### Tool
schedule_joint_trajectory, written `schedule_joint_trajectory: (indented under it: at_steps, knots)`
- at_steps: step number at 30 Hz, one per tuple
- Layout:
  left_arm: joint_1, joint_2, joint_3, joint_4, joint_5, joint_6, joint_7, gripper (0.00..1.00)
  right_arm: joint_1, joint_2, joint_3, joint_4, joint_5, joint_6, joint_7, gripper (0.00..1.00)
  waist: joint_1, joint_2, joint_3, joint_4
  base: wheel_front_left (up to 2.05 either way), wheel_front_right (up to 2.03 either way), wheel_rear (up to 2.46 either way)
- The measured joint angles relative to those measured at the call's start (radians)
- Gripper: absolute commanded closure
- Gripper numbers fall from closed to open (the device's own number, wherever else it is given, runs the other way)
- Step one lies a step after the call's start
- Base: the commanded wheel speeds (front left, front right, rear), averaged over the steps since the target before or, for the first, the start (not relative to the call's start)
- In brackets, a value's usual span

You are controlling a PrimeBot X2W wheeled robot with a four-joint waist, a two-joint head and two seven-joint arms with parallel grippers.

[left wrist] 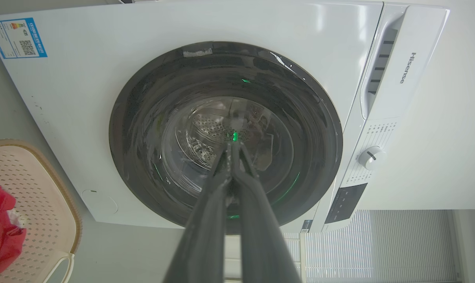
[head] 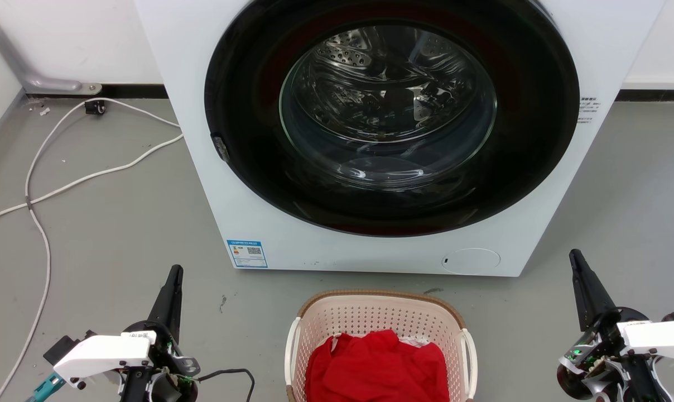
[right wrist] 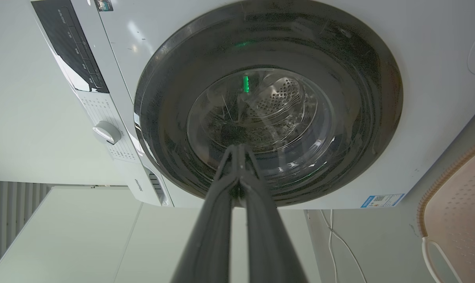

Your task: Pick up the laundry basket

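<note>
The laundry basket (head: 370,318), cream-pink with perforated walls, a brown woven-look rim and white loop handles, stands on the floor at the bottom centre of the head view, with red clothes (head: 377,365) inside. Its edge shows at the left of the left wrist view, laundry basket (left wrist: 37,204), and at the right of the right wrist view, laundry basket (right wrist: 457,208). My left gripper (head: 174,273) is shut, to the left of the basket and apart from it. My right gripper (head: 574,258) is shut, to the right of the basket, holding nothing. Both point toward the washing machine.
A white front-loading washing machine (head: 270,212) with a round dark glass door (head: 390,111) stands just behind the basket. White cables (head: 41,195) trail over the grey floor at the left. A grey pipe (head: 13,61) runs along the back wall.
</note>
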Motion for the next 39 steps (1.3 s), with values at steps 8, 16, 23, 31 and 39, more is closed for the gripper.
schedule_joint_trajectory:
  at_steps: [8, 16, 23, 31, 39]
  knots:
    - [0.000, 0.000, 0.000, 0.000, 0.000, 0.000, 0.000, 1.00, 0.000, 0.000, 0.000, 0.000, 0.000, 0.000, 0.000, 1.00, 0.0000, 0.0000, 0.000, 0.000, 0.00, 0.00, 0.00]
    - [0.000, 0.000, 0.001, 0.000, 0.000, 0.000, 0.000, 1.00, 0.000, 0.000, 0.000, 0.000, 0.000, 0.000, 0.000, 1.00, 0.0000, 0.0000, 0.000, 0.000, 0.00, 0.00, 0.00]
    - [0.000, 0.000, 0.001, 0.000, 0.000, 0.000, 0.000, 1.00, 0.000, 0.000, 0.000, 0.000, 0.000, 0.000, 0.000, 1.00, 0.0000, 0.0000, 0.000, 0.000, 0.00, 0.00, 0.00]
    - [0.037, -0.006, -0.005, 0.040, 0.000, 0.001, -0.002, 0.00, 0.039, 0.003, 0.000, 0.040, 0.000, 0.000, -0.001, 0.00, 0.0000, 0.0000, 0.000, 0.000, 0.00, 0.00, 0.00]
    - [0.047, -0.007, -0.008, 0.010, 0.082, 0.003, -0.040, 0.00, 0.051, 0.005, -0.006, 0.026, -0.079, 0.000, -0.040, 0.00, 0.0000, 0.0000, 0.001, -0.001, 0.00, 0.00, 0.00]
